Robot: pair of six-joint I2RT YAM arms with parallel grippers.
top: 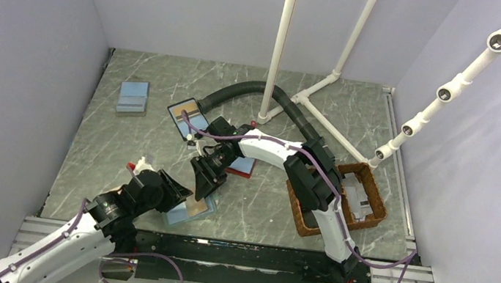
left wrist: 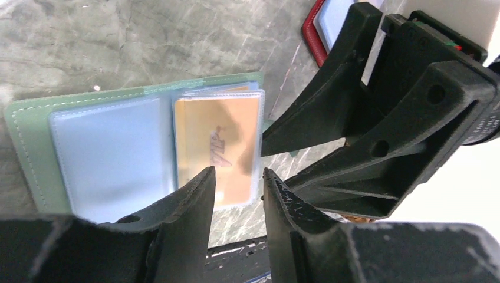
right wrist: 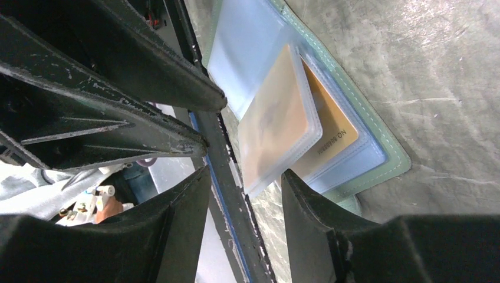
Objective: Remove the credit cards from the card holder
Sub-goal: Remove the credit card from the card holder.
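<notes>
Working on the card holder [top: 191, 211], which lies open on the tabletop [top: 118, 167] just inside the near edge, I judge the step in hand is getting a credit card [left wrist: 221, 147] out of its clear sleeve. The left gripper [left wrist: 239, 174] hangs over the holder's left side with its fingers a narrow gap apart and nothing between them. The right gripper [right wrist: 244, 177] is partly open too, with the corner of a raised sleeve leaf just beyond its fingertips; I cannot tell if it touches. To do this well, I would pin the green cover with the left gripper and have the right one pinch only the bare card edge, not the plastic, then draw it along the sleeve's opening so the whole holder does not lift. The right wrist view shows two cards, one in the raised leaf and an orange one [right wrist: 333, 127] beneath it sticking out of its pocket. The left wrist view shows only one tan face, but it also shows the empty left-hand pocket and the red-edged holder [left wrist: 315, 29] behind. All three views show how crowded the two grippers are.
</notes>
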